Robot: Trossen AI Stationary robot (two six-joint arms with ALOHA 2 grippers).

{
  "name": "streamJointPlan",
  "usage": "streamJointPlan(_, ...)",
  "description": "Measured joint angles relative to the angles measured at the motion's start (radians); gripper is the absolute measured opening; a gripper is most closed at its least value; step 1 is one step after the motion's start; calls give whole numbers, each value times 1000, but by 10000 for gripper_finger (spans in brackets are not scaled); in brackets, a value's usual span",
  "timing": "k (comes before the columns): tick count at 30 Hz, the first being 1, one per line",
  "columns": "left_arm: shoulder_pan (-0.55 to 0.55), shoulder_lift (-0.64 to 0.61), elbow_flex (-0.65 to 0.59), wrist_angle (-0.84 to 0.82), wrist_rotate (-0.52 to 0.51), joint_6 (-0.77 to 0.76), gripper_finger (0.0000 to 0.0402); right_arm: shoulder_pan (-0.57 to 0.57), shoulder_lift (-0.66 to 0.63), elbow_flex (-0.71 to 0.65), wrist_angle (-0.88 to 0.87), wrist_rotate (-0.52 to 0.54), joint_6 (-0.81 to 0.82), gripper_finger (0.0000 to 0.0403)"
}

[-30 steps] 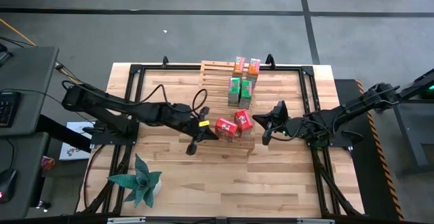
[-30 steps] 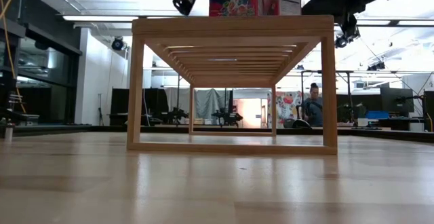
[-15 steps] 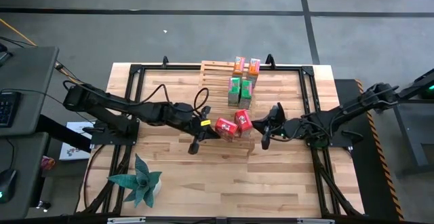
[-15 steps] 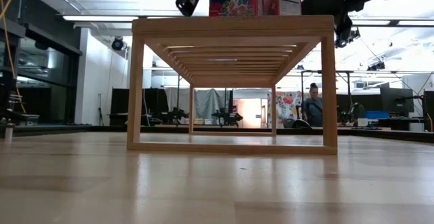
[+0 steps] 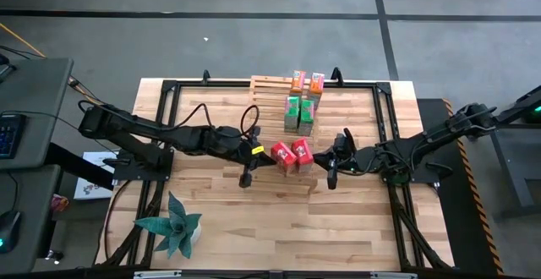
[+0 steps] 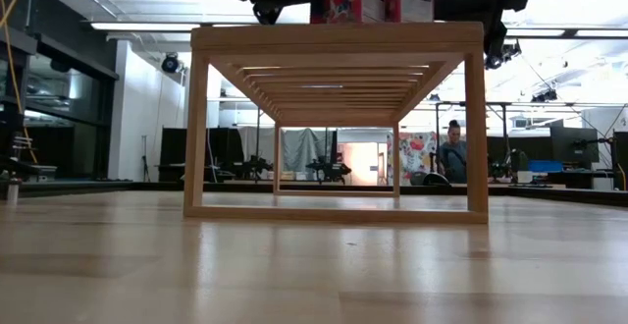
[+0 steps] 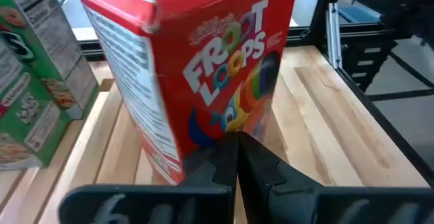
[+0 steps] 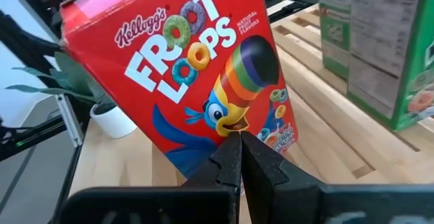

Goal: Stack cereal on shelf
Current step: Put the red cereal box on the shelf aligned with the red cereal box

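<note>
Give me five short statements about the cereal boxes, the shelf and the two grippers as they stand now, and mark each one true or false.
1. Two red boxes stand side by side on the shelf. True.
2. The left gripper is wide open. False: its fingers are shut, their tips at a red box.
3. The right gripper holds a green box. False: it is shut and points at a red box.
4. The green boxes sit between the orange boxes and the red ones. True.
5. The teal plant stands on the shelf. False: it stands on the table, near the front left corner.

Table (image 5: 355,220): shelf (image 5: 269,89), plant (image 5: 173,227); shelf carries 6 cereal boxes (image 5: 292,154).
</note>
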State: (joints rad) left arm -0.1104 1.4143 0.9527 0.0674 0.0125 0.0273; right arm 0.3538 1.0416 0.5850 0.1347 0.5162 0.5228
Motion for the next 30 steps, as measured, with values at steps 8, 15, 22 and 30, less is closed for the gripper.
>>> streamJointPlan(8,10,0,0,0,-95,14,0,0,8,0,-2,-45,15,0)
streamJointPlan(15,37,11,0,14,-96,14,0,0,37,0,18,-65,19,0)
streamJointPlan(22,39,13,0,14,-96,11,0,0,46,0,60,-65,17,0)
streamJointPlan(30,39,13,-5,43,-96,18,0,0,36,0,54,-82,-2,0)
